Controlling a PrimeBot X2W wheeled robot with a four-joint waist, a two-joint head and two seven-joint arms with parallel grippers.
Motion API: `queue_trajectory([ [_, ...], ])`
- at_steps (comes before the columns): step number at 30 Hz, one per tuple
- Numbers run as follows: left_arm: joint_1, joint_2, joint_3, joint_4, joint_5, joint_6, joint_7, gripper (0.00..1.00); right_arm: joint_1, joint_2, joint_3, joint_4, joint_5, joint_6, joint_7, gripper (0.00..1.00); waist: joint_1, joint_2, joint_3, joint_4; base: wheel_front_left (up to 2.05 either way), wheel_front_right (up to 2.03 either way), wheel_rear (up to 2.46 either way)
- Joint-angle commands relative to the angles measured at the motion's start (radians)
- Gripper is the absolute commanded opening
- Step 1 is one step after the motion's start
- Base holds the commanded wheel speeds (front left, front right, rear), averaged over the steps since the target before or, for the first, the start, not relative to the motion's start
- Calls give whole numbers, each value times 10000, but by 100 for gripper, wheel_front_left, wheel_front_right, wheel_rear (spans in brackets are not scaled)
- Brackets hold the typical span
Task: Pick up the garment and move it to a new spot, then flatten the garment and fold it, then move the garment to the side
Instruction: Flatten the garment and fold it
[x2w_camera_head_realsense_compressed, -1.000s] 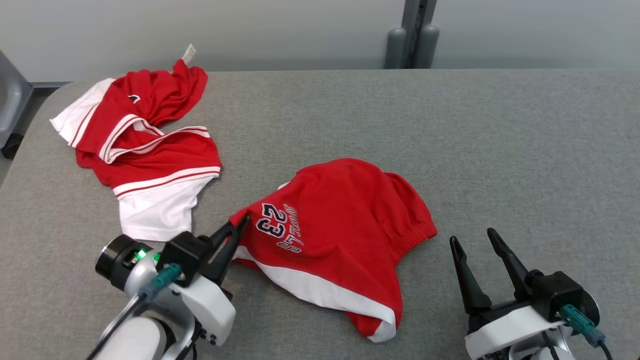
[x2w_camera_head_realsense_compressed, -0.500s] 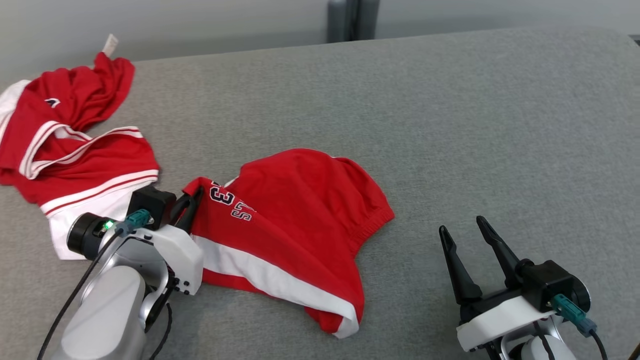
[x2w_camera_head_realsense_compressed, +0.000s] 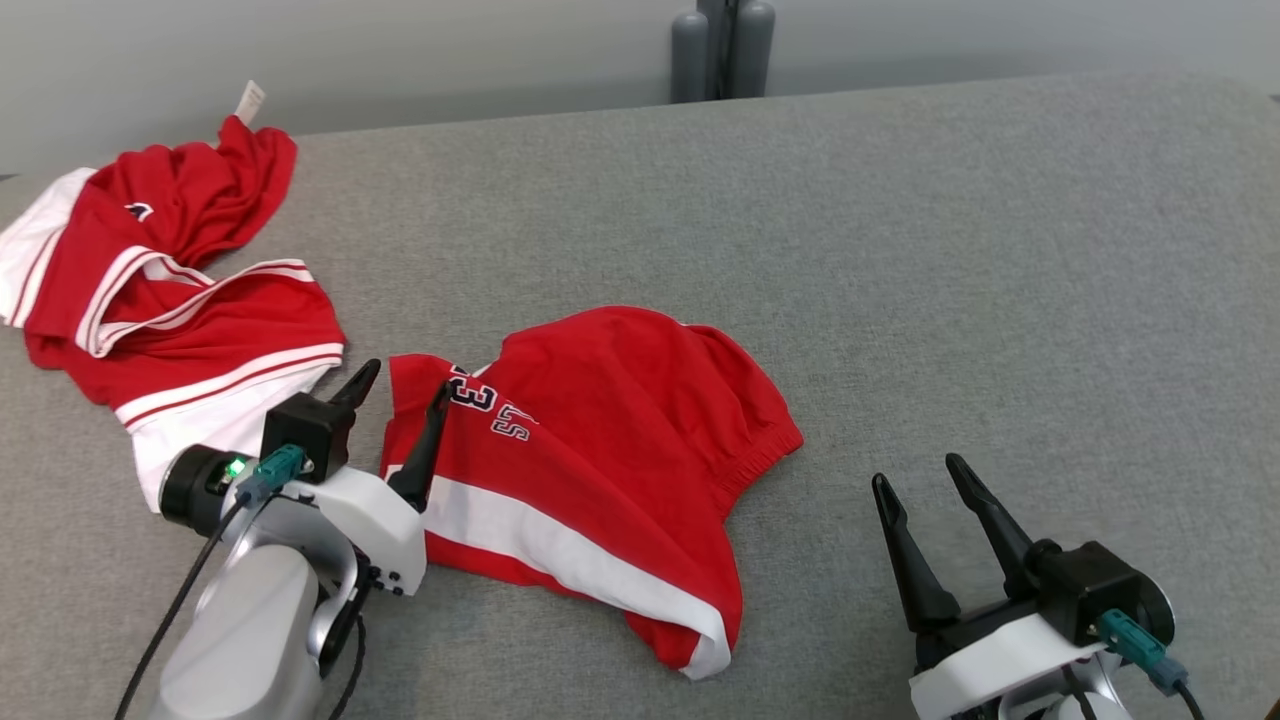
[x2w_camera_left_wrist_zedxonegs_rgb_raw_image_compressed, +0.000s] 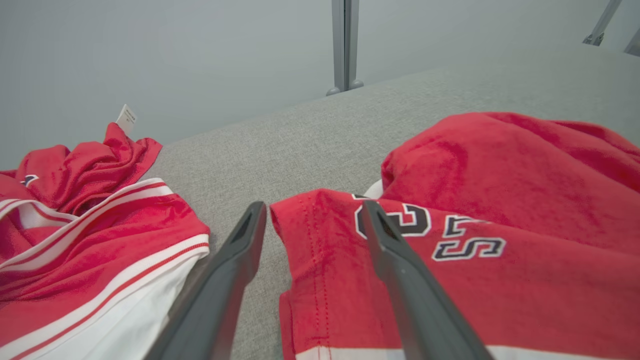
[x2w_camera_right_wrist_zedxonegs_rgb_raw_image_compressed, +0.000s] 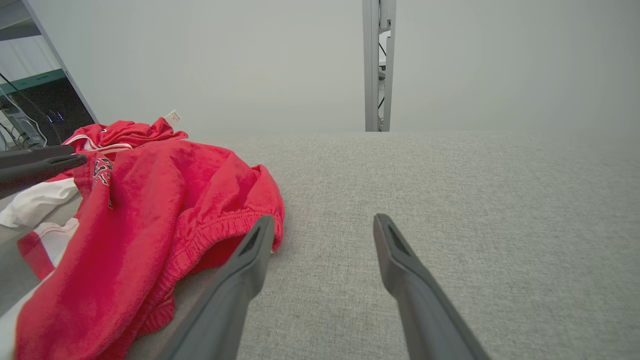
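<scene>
Straddling shorts (x2w_camera_head_realsense_compressed: 620, 420) corner with left gripper (x2w_camera_head_realsense_compressed: 406, 378) fingers spread, no longer pinched on it as a second ago; keeping right gripper (x2w_camera_head_realsense_compressed: 916, 470) fingers apart, unchanged, beside shorts.

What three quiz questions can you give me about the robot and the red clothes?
1. True or false: the left gripper is shut on the red shorts.
2. How many garments lie on the grey surface?
3. The right gripper is: A) open, holding nothing B) gripping the shorts C) lifting a cup.
Key: 1 false, it is open; 2 two, the shorts and the striped garment; 3 A.
</scene>
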Motion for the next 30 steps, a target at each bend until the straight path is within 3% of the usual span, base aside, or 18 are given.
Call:
queue_trajectory([
  [1, 328, -79, 29, -117, -136, 94, -334, 100, 194, -52, 65, -16, 34, 2, -11, 100, 0, 0, -289, 289, 0, 0, 0],
  [6, 853, -290, 93, -504, -267, 265, -696, 100, 384, -126, 620, 161, 299, 2, -11, 100, 0, 0, -548, 519, 0, 0, 0],
  [11, 1729, -636, 165, -1196, -421, 509, -923, 100, 584, -490, 1764, 243, 1249, 2, 316, 100, 0, 0, -817, 840, 0, 0, 0],
  [23, 3094, -1045, 209, -2360, -402, 777, -990, 100, 573, -1039, 3253, 679, 3430, 2, 1070, 100, 0, 0, -1209, 1593, 0, 0, 0],
  [24, 3118, -1045, 216, -2415, -379, 792, -982, 100, 475, -1036, 3372, 816, 3590, 2, 1083, 96, 0, 0, -1216, 1645, 0, 0, 0],
  [26, 3177, -1051, 239, -2500, -350, 783, -981, 100, 296, -1010, 3554, 1151, 3882, 2, 1067, 59, 0, 0, -1233, 1749, 0, 0, 0],
  [27, 3205, -1041, 247, -2521, -331, 778, -983, 100, 184, -1017, 3674, 1318, 3996, 2, 1055, 48, 0, 0, -1237, 1793, 0, 0, 0],
  [30, 3246, -1051, 313, -2613, -332, 808, -983, 100, -213, -971, 3967, 1873, 4420, 2, 980, 30, 0, 0, -1228, 1862, 0, 0, 0],
])
